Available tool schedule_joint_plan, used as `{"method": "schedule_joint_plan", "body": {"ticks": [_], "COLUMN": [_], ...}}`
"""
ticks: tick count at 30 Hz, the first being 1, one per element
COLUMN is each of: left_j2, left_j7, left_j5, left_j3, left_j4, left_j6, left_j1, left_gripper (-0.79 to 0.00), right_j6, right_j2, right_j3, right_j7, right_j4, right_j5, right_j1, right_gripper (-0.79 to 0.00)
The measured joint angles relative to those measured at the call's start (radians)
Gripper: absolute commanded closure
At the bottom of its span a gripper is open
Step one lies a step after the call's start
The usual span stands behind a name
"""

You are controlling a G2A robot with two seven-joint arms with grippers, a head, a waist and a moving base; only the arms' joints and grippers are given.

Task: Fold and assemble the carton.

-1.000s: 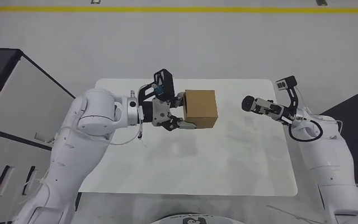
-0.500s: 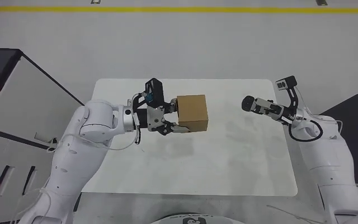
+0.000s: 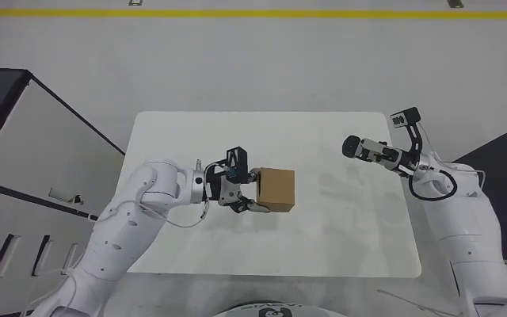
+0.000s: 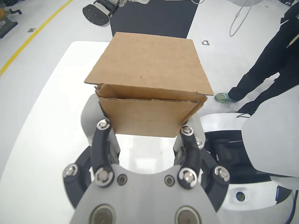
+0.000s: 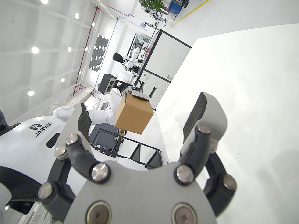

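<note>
Bright, even light is cast by round ceiling lamps (image 5: 35,50). A soft sheen is seen on the glossy white table (image 4: 42,117). The brown cardboard carton (image 4: 149,71) is lit from above, its gripper-side face slightly shaded.

R claw (image 5: 142,103) spread wide above table (image 5: 245,82), carton (image 5: 133,116) held aloft beyond.

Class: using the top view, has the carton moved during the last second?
Yes. The carton, held by the left gripper, has shifted away from the far edge of the table, toward the robot's side.
</note>
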Motion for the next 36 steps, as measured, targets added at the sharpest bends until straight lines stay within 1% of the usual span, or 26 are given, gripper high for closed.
{"method": "schedule_joint_plan", "body": {"ticks": [2,3,10,14,16,22,25,29,36], "left_j2": [0.005,0.006,0.006,0.008,0.010,0.016,0.018,0.019,0.012], "left_j7": [0.066,0.078,0.073,0.100,0.119,0.245,0.318,0.447,0.655], "left_j5": [0.037,0.043,0.041,0.059,0.078,0.161,0.217,0.295,0.432], "left_j3": [0.016,0.019,0.018,0.032,0.042,0.088,0.125,0.173,0.255], "left_j4": [0.020,0.022,0.021,-0.004,0.007,0.092,0.154,0.251,0.373], "left_j6": [0.000,0.000,0.000,0.000,0.000,0.000,0.000,0.000,0.000], "left_j1": [-0.005,-0.006,-0.006,-0.002,-0.005,-0.021,-0.038,-0.064,-0.117], "left_gripper": [0.000,0.000,0.000,0.000,0.000,0.000,0.000,0.000,0.000], "right_j6": [0.000,0.000,0.000,0.000,0.000,0.000,0.000,0.000,0.000], "right_j2": [0.000,0.000,0.000,0.000,0.000,0.000,0.000,0.000,0.000], "right_j3": [0.000,0.000,0.000,0.000,0.000,0.000,0.000,0.000,0.000], "right_j7": [0.000,0.000,0.000,0.000,0.000,0.000,0.000,0.000,0.000], "right_j4": [0.000,0.000,0.000,0.000,0.000,0.000,0.000,0.000,0.000], "right_j5": [0.000,0.000,0.000,0.000,0.000,0.000,0.000,0.000,0.000], "right_j1": [0.000,0.000,0.000,0.000,0.000,0.000,0.000,0.000,0.000], "right_gripper": [-0.785,-0.785,-0.785,-0.785,-0.785,-0.785,-0.785,-0.785,-0.785]}}
